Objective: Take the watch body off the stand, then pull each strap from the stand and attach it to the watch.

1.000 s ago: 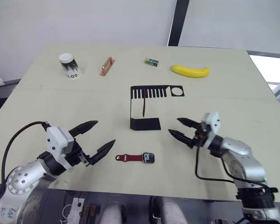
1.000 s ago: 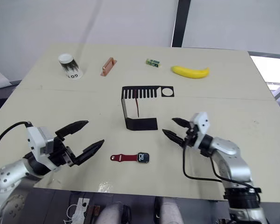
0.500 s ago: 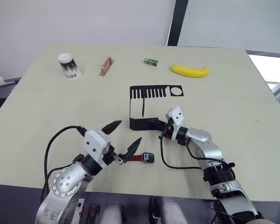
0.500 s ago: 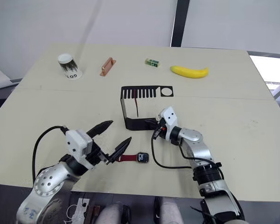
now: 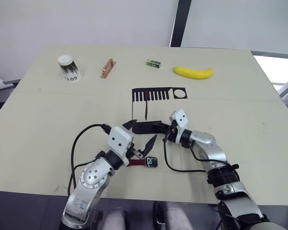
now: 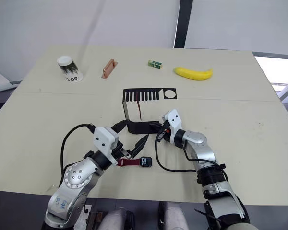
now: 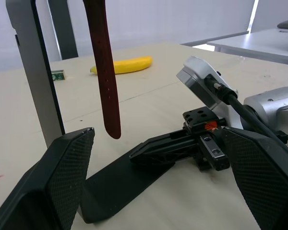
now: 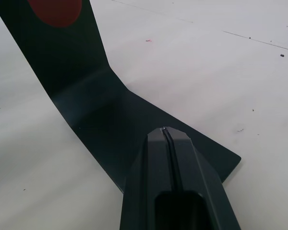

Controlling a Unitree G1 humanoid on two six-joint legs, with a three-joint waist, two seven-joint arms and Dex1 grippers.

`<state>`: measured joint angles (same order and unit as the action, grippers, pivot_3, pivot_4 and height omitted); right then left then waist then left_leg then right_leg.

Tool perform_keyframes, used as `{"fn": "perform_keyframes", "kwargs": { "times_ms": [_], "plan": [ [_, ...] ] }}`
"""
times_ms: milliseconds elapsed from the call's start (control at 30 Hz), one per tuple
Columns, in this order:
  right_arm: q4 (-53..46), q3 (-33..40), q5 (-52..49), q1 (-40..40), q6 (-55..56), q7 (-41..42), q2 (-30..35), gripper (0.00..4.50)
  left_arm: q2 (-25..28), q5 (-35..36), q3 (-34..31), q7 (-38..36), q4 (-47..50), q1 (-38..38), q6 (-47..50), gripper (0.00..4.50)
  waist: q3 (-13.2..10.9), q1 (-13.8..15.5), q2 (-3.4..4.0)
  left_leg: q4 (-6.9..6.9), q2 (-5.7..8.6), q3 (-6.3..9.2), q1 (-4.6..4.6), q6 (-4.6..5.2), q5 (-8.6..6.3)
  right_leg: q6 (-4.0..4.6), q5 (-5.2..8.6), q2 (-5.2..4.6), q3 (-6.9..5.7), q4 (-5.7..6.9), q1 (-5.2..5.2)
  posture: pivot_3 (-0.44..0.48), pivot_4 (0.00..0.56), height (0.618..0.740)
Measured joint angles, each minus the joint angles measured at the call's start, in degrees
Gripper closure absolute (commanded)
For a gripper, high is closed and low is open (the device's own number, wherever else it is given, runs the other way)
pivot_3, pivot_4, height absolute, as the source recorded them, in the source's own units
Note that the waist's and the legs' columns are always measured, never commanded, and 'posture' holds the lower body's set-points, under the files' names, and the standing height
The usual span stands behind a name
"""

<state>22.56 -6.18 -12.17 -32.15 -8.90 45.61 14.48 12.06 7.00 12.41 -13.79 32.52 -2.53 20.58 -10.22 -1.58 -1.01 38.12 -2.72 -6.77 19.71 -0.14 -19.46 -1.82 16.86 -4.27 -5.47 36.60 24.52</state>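
Observation:
The watch body point(image 5: 152, 162) lies flat on the table near the front edge, with one dark-red strap point(image 5: 136, 162) lying against its left side. The black stand point(image 5: 154, 93) rises behind it, and the other strap point(image 5: 147, 108) hangs from a slot in its top plate. My left gripper point(image 5: 143, 132) is open just above the watch, its fingers pointing at the stand's base point(image 7: 116, 184) and the hanging strap point(image 7: 103, 72). My right gripper point(image 5: 157, 125) is shut, its tips resting on the base plate point(image 8: 110, 120).
Along the far side sit a paper cup point(image 5: 69, 68), a copper-coloured bar point(image 5: 107, 68), a small green block point(image 5: 153, 63) and a banana point(image 5: 193, 72). The table's point(image 5: 48, 120) left and right parts are bare.
My left gripper has swung right and forward from the front left until it hangs over the watch. My right gripper shut and moved left onto the stand's base, then stayed there.

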Motion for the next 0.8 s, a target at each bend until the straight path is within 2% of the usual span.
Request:
{"fn": "perform_keyframes", "kwargs": {
  "times_ms": [200, 267, 500, 800],
  "plan": [
    [-0.4, 0.1, -0.1, 0.2, -0.3, 0.0, 0.0, 4.48, -3.0, -3.4, 1.1, 1.9, -4.8, -3.8, -1.8, 0.0, 0.0, 0.0, -0.01, 0.0, 0.0, 0.0, 0.0, 0.0, 0.0, 0.0, 0.0, 0.0, -0.01, 0.0, 0.0, 0.0, 0.15, 0.74],
    [-0.9, 0.1, -0.1, 0.6, -0.5, 0.0, 0.0, 4.5, -4.2, -4.3, 1.5, 2.5, -6.2, -4.3, -2.3, 0.5, 0.0, 0.0, -0.01, -0.01, -0.01, 0.0, -0.01, 0.0, 0.0, 0.0, 0.0, 0.0, -0.02, 0.01, 0.0, 0.0, 0.15, 0.74],
    [-1.7, 0.2, -0.2, 1.0, -1.2, 0.0, 0.0, 4.5, -6.4, -6.5, 2.3, 3.8, -8.6, -5.2, -3.1, 0.5, 0.0, 0.0, -0.01, -0.02, -0.01, 0.0, -0.01, 0.0, 0.0, 0.0, 0.0, 0.0, -0.02, -0.01, 0.0, 0.0, 0.15, 0.74],
    [-3.3, 0.0, -0.2, 2.0, -2.4, 0.0, 0.0, 4.5, -10.2, -11.6, 3.5, 8.0, -13.8, -10.4, -4.7, 0.5, 0.0, 0.0, -0.02, -0.02, -0.01, 0.0, -0.01, 0.01, 0.0, -0.01, -0.01, -0.01, -0.04, -0.02, -0.01, 0.0, 0.15, 0.74]
  ]
}}
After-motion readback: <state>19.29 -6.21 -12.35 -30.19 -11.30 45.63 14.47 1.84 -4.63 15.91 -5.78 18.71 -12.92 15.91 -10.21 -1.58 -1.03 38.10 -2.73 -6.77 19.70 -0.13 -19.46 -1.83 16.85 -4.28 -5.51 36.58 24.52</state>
